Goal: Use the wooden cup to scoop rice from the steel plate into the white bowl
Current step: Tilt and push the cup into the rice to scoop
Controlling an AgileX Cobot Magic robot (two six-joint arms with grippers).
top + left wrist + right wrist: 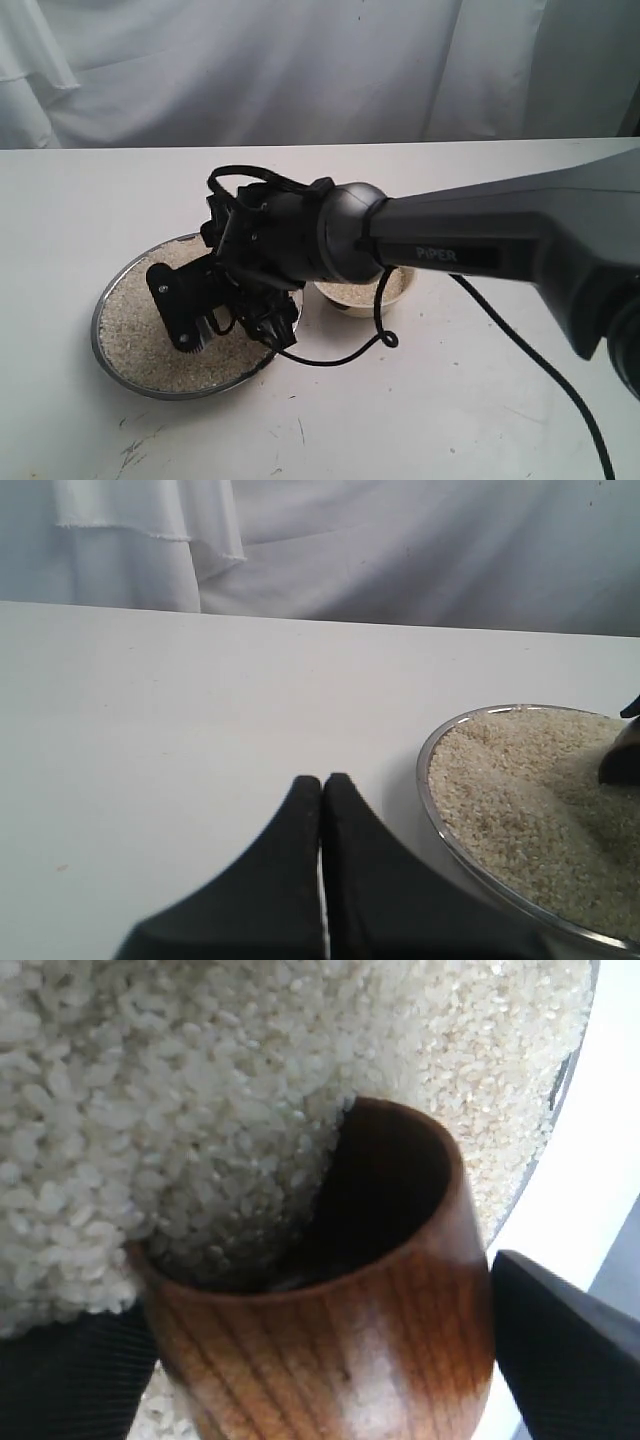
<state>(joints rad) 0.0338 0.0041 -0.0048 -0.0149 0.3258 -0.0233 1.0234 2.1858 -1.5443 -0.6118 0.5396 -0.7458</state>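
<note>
The steel plate (110,300) lies left of centre, heaped with rice (140,340). My right gripper (250,318) reaches across and sits low over the plate's right side. In the right wrist view this gripper (320,1360) holds the wooden cup (400,1290), tipped on its side with its dark mouth pushed into the rice (180,1090); grains spill inside. The cup is hidden in the exterior view. The white bowl (398,292) stands just right of the plate, half behind the arm, with rice in it. My left gripper (322,785) is shut and empty over bare table beside the plate's rim (428,780).
The white table (450,420) spreads all round the dishes. A black cable (520,350) hangs from the right arm and trails over the table toward the front right. A white cloth backdrop (300,60) closes off the far edge.
</note>
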